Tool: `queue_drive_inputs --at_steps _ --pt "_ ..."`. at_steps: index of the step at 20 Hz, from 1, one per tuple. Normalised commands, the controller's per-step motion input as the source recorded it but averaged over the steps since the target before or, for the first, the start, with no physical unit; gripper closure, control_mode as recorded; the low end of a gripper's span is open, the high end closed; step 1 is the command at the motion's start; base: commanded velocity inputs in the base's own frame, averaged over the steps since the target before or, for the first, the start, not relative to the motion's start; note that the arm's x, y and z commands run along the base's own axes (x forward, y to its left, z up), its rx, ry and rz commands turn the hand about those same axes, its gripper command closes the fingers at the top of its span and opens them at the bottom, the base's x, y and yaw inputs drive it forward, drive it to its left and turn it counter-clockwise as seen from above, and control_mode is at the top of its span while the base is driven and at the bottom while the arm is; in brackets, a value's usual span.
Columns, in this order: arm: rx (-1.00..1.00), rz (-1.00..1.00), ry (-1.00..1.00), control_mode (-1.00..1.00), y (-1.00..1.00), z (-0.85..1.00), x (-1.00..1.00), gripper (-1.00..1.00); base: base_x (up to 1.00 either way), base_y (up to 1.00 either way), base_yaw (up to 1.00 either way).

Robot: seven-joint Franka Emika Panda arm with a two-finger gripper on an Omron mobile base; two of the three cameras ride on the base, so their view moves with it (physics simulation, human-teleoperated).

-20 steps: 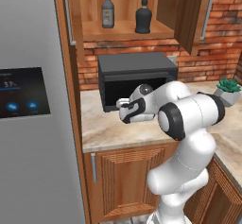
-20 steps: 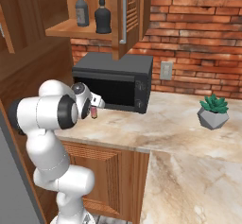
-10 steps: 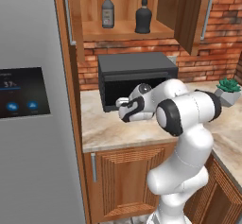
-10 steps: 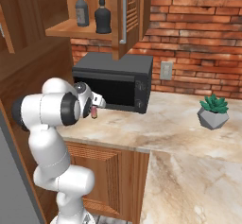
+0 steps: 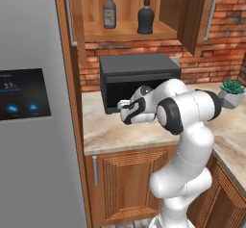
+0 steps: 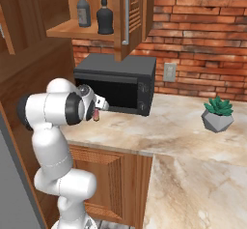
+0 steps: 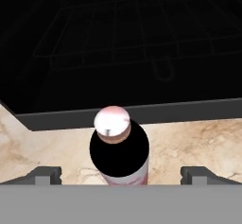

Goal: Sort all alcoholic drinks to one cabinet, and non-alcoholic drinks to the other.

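**Pink bottle between open jaws at the microwave front**

While the arm reaches across the counter [image 5: 103,133], we find much of the work zone hidden. In the left base view the white forearm and hand cover whatever stands before the microwave [image 5: 139,75], and the gripper [image 5: 121,109] shows as a white tip against the oven's dark front, so we cannot read the finger gap there. In the right base view a small part of the pink bottle [image 6: 96,115] shows just beside the hand, its foot on or near the counter; contact with the fingers cannot be made out from that side.

From the hand view we look down on the pink bottle [image 7: 119,150]: pale rounded top, dark shoulder, pink body cut off at the bottom edge. The gripper [image 7: 119,175] stands wide open, one fingertip [image 7: 46,173] on each side of the bottle and both apart from it; nothing is gripped. The microwave's interior beyond is near black and only a faint rack outline can be traced.

Above, the open narrow cabinet [image 5: 129,30] carries the red-capped bottle [image 5: 110,14] and the dark round bottle [image 5: 145,15], upright and apart on its shelf. The cabinet door [image 6: 134,15] overhangs the microwave. Bare counter runs rightward towards the potted plant [image 6: 217,114], well apart from the arm.
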Motion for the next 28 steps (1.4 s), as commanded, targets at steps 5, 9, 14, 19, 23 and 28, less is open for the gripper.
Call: queue_drive_inputs --at_steps 5,9,14,19,23,28 --pt "0.0 0.0 0.0 -1.0 0.0 -0.01 0.1 -1.0 0.0 0.0 0.0" --pt "0.0 0.0 0.0 -1.0 0.0 -0.01 0.09 -1.0 0.0 0.0 0.0" --pt "0.0 0.0 0.0 -1.0 0.0 -0.03 0.08 -1.0 0.0 0.0 0.0" --pt "0.0 0.0 0.0 -1.0 0.0 -0.04 0.11 -1.0 0.0 0.0 0.0" --pt "0.0 0.0 0.0 -1.0 0.0 -0.07 0.01 1.0 0.0 0.0 0.0" --pt "0.0 0.0 0.0 -1.0 0.01 -0.04 0.0 1.0 0.0 0.0 0.0"
